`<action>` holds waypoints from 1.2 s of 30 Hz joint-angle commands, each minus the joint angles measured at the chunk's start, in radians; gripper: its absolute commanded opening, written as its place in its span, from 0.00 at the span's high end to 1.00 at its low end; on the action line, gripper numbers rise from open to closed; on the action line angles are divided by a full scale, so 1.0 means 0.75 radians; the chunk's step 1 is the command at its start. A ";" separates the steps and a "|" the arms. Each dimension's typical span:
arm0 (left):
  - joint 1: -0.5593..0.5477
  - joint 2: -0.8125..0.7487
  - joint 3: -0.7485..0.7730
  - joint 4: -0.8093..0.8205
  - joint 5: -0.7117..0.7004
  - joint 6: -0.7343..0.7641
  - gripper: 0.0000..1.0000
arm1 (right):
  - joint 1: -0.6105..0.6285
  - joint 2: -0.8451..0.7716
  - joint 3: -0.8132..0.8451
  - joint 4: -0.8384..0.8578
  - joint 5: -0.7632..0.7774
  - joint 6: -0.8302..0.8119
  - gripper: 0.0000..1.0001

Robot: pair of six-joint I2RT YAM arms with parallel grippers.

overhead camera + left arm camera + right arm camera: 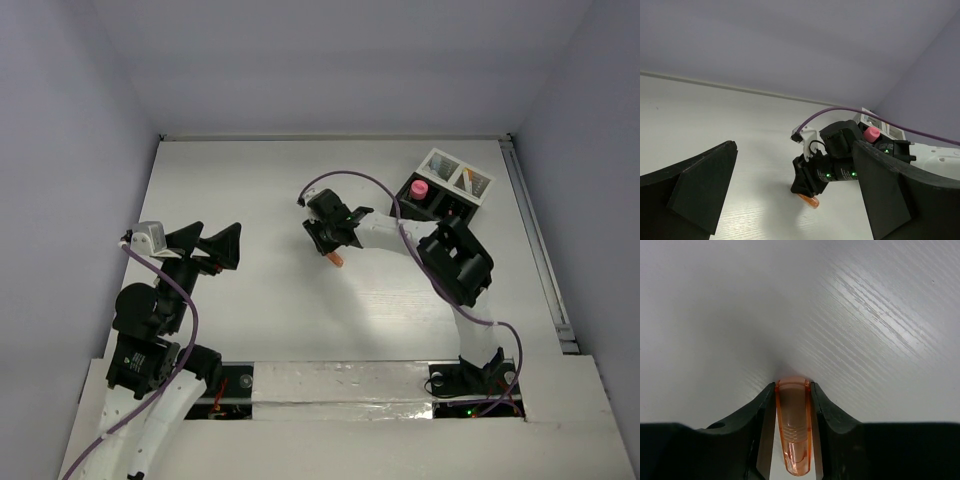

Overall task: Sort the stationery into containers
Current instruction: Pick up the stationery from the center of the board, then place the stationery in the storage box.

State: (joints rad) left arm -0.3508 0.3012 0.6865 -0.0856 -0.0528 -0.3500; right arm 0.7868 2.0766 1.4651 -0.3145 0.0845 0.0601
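My right gripper (327, 246) is in the middle of the table, shut on a translucent orange pen cap (793, 425) that lies between its fingers at the table surface. The orange piece also shows under the gripper in the top view (335, 260) and in the left wrist view (810, 201). The black compartment box (440, 205) joined to the white two-cell tray (456, 176) stands at the far right; a pink cylinder (419, 188) stands in the black box. My left gripper (213, 250) is open and empty at the left, above the table.
The white table (250, 180) is walled by grey panels on the left, back and right. A purple cable (350, 178) loops over the right arm. A taped strip (340, 382) runs along the near edge between the arm bases.
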 commanded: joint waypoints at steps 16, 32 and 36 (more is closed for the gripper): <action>0.010 -0.009 -0.005 0.077 0.017 -0.002 0.01 | -0.435 -1.073 -0.683 0.907 0.699 0.214 0.87; 0.010 -0.001 -0.005 0.081 0.019 -0.004 0.01 | -0.712 -1.083 -0.970 1.145 0.871 0.247 0.83; 0.010 -0.001 -0.005 0.077 0.017 0.000 0.01 | -0.740 -1.053 -0.976 1.121 0.867 0.288 0.82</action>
State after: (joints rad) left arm -0.3511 0.3008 0.6865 -0.0856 -0.0528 -0.3500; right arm 0.2451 1.2835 0.7361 0.4545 0.7002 0.2382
